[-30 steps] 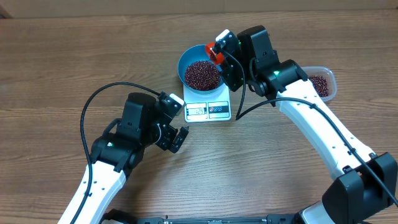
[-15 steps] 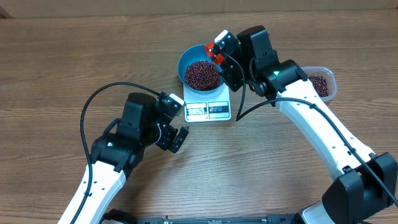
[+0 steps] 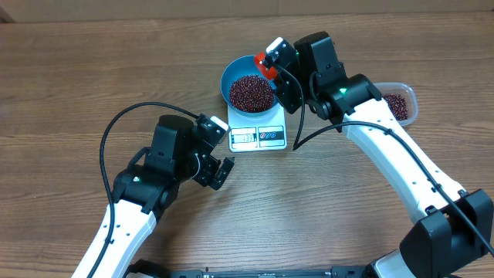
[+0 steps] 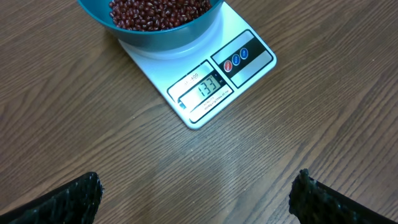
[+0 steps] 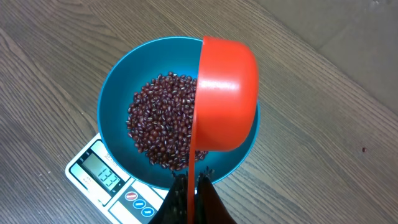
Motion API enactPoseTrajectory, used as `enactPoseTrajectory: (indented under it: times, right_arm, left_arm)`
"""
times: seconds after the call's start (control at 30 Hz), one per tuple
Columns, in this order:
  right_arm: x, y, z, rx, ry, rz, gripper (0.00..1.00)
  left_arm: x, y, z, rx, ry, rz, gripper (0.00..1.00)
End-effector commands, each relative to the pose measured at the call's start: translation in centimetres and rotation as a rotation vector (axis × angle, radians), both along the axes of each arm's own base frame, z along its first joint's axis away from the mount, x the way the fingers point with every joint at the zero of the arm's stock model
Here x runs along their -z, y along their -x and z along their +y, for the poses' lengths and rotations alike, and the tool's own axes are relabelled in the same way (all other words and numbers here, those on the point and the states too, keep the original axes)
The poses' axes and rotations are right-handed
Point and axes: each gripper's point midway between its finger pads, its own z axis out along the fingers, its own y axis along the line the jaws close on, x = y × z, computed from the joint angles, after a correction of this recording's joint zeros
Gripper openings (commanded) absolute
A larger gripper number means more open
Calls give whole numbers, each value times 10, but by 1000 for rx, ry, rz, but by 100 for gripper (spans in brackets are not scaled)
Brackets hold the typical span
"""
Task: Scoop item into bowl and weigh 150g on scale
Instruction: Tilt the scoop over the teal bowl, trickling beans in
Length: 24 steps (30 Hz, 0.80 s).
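- Overhead view against a second ago: both arms, the bowl [image 3: 228,77] and the scale [image 3: 258,139] lie as they did. The red scoop [image 3: 266,70] sits at almost the same spot over the bowl's rim.
- Spread as wide as it goes, the left gripper [image 3: 220,171] holds nothing and hangs over bare table [image 3: 77,93]. The scale lies near, ahead of its fingertips and apart from them.
- Ahead of that gripper the scale's display [image 4: 208,87] reads 133, and the bowl stands on the scale's far end.
- Dark beans [image 5: 163,118] heap in the bowl, below and ahead of the right gripper [image 5: 189,193].
- Fully closed, the right gripper pinches the scoop's thin handle. The scoop is tipped on its side over the bowl's right rim, mouth toward the beans and inside hidden. Whether it touches the rim cannot be told.
- Behind the right gripper and off to its right, the tub [image 3: 413,99] holds more beans, close beside the arm.
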Motion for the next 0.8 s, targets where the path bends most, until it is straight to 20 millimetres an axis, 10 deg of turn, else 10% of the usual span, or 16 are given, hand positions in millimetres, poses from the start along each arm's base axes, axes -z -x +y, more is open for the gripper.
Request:
enactPoseTrajectory:
  times: [0.0,0.77]
  right_arm:
    - [-12,-5,4,0,-8,-34,4]
    - [-29,-6,-2,64,-79,-36,4]
  left_arm:
    - [5,2,-2,27,-8,7,100]
    - [5,2,-2,27,-8,7,100]
